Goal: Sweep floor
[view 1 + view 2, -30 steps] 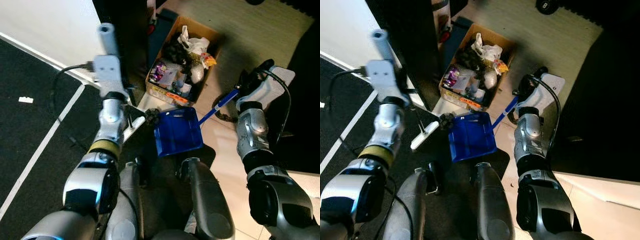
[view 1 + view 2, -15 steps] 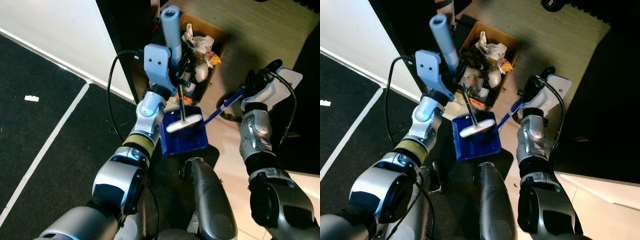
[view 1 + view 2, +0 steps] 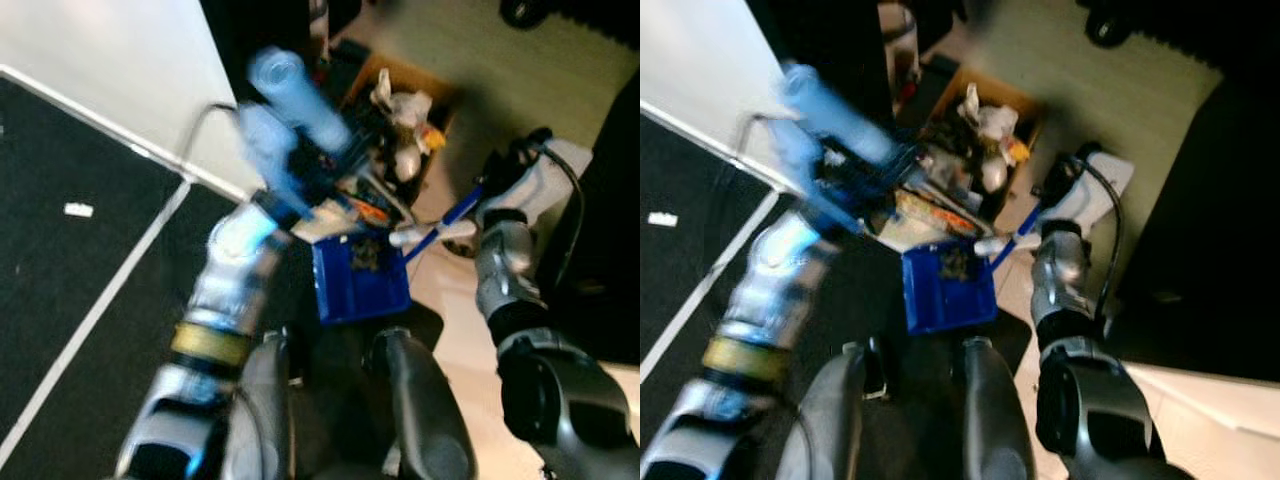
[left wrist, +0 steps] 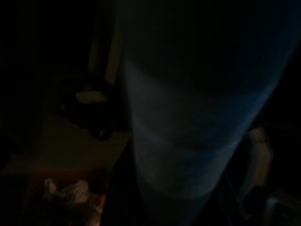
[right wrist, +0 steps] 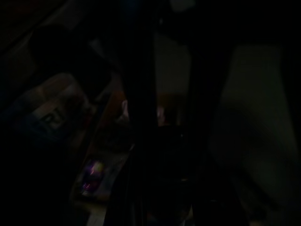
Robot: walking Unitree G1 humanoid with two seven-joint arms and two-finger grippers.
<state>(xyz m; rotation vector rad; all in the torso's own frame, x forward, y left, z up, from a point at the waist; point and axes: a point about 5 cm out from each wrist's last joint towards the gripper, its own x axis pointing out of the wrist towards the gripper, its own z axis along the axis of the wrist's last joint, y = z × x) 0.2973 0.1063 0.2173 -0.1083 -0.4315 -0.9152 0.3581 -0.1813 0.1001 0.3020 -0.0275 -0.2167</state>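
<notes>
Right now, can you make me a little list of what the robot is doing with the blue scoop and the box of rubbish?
Dustpan: blue dustpan on the floor, dark bits of dirt inside.
Box: cardboard box of rubbish just beyond the dustpan.
Left arm: left gripper raised over the box and dustpan, holding a pale blue brush handle; blurred.
Right arm: right gripper at the dustpan's blue handle.
Floor: black mat with a white line.

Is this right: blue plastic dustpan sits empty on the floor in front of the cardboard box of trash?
Not quite. The blue plastic dustpan is not empty: the left eye view shows a dark clump of debris in its upper part. The rest holds: it sits low, in front of the brown cardboard box of trash.
</notes>
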